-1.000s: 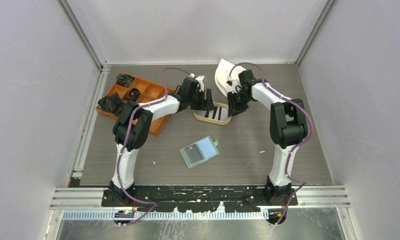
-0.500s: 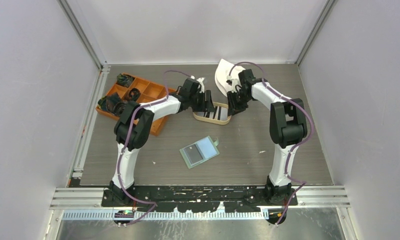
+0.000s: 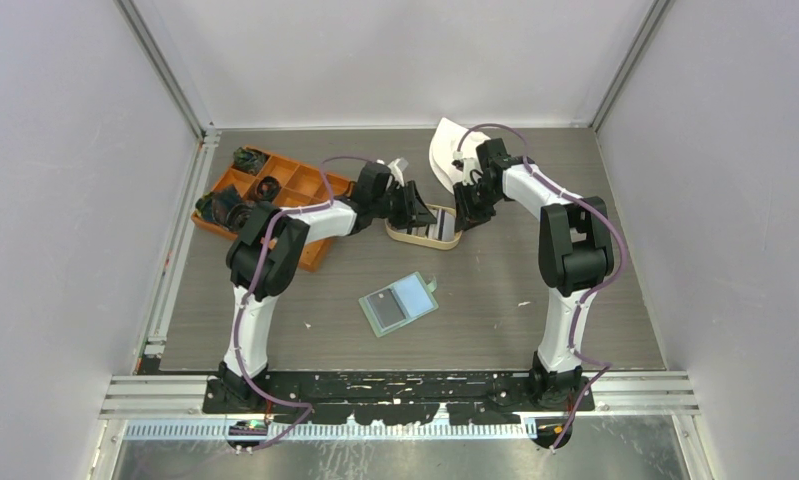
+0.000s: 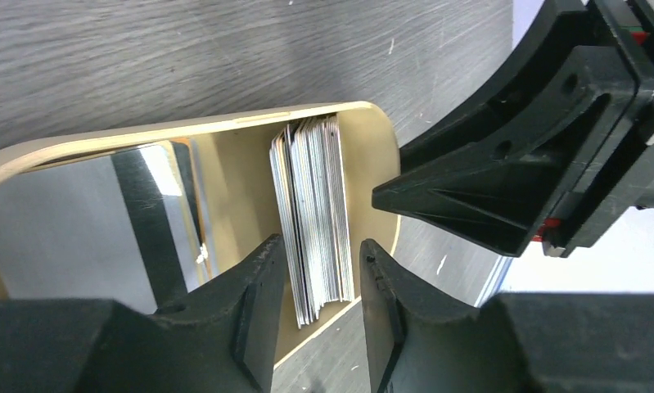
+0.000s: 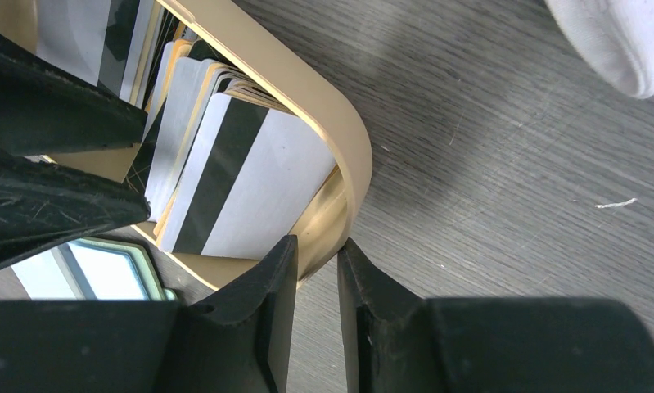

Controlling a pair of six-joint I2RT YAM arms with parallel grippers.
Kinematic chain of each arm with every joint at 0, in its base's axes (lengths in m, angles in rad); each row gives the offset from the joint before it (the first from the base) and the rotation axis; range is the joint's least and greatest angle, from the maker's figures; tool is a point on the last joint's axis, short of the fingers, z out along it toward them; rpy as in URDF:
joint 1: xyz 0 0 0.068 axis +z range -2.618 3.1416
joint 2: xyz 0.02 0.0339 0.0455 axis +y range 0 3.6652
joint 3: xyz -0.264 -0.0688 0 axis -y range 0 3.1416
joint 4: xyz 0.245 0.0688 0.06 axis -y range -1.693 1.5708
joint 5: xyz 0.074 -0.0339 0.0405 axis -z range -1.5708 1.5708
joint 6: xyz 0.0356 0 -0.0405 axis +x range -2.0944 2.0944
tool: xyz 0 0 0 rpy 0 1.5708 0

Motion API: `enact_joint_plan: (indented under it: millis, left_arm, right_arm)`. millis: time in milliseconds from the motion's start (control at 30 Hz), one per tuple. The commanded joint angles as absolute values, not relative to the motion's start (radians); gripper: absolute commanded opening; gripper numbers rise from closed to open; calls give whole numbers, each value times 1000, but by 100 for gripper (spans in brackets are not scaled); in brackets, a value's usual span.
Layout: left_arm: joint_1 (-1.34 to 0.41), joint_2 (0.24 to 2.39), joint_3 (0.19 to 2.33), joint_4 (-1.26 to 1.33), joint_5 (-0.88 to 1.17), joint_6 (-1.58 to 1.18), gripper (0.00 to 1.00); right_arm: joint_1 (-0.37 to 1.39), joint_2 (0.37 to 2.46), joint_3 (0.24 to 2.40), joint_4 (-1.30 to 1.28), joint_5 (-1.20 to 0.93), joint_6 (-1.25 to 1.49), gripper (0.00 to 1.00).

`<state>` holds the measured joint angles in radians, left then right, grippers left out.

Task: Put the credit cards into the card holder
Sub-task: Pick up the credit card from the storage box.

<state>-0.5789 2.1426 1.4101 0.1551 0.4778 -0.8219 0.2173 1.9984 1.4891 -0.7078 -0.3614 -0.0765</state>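
**Top view with wrist details.** An oval tan tray (image 3: 422,237) is shown on the table (image 3: 538,304), with the orange box (image 3: 293,186) at its 9 o'clock and a white object (image 3: 443,148) at its 12 o'clock. The credit cards (image 4: 311,209) are stood on edge inside the tray, and 1 tight stack is seen toward the end nearest the right arm. The left gripper (image 4: 321,246) is brought in from 9 o'clock. Its 2 fingers (image 4: 258,315) are parted narrowly and set on either side of that stack; contact with the cards cannot be told. The right gripper (image 5: 315,246) is brought in from 3 o'clock and is closed to a narrow gap, in which the tray's rounded end wall is pinched. The card holder (image 3: 399,303) is laid open and flat at 6 o'clock of the tray, well apart from it and from both grippers, with its pale blue inner face turned up.
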Motion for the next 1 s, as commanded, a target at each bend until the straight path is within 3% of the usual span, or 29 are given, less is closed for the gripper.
enact_joint_plan:
  millis: [0, 233, 500, 967]
  left_arm:
    - [-583, 2082, 1400, 286, 554, -890, 38]
    - [-585, 2114, 1407, 344, 596, -943, 36]
    - [-598, 2159, 1441, 287, 591, -916, 44]
    - [-617, 2217, 1526, 142, 566, -857, 48]
  right_arm:
    - [227, 1995, 1533, -704, -400, -68, 30]
    - [227, 1998, 1534, -704, -398, -64, 31]
    - [226, 2004, 1537, -707, -400, -60, 31]
    - [227, 2005, 1540, -709, -405, -56, 32]
